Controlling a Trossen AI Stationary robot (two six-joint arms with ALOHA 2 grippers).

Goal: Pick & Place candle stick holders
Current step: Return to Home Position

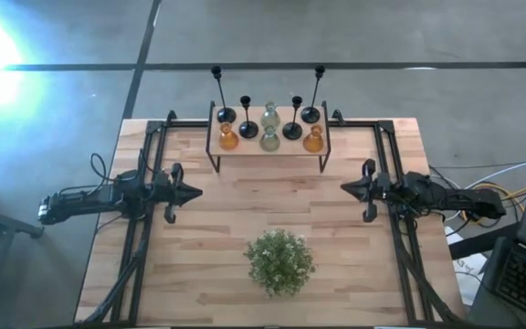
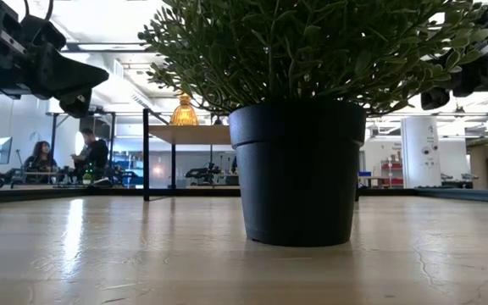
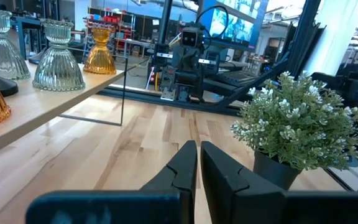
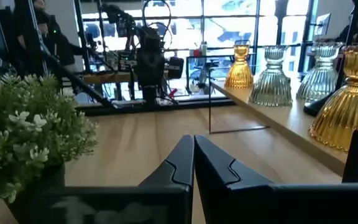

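Several candle stick holders stand by their bases on a small raised wooden shelf (image 1: 268,146) at the table's far middle. Two tall black ones (image 1: 219,91) (image 1: 317,90) and two short black ones (image 1: 247,119) (image 1: 293,119) stand at the back. Two amber glass ones (image 1: 228,137) (image 1: 313,140) and one pale green glass one (image 1: 270,117) (image 1: 269,139) stand in front, with a second pale green one at the back between the black ones. My left gripper (image 1: 199,193) hovers shut and empty at the table's left. My right gripper (image 1: 343,187) hovers shut and empty at the right. Both point at the table's middle.
A bushy green plant (image 1: 280,260) in a black pot (image 2: 299,174) stands at the table's near middle. Black frame rails (image 1: 144,228) (image 1: 400,238) run along the left and right sides. People sit in the room beyond the table (image 2: 91,157).
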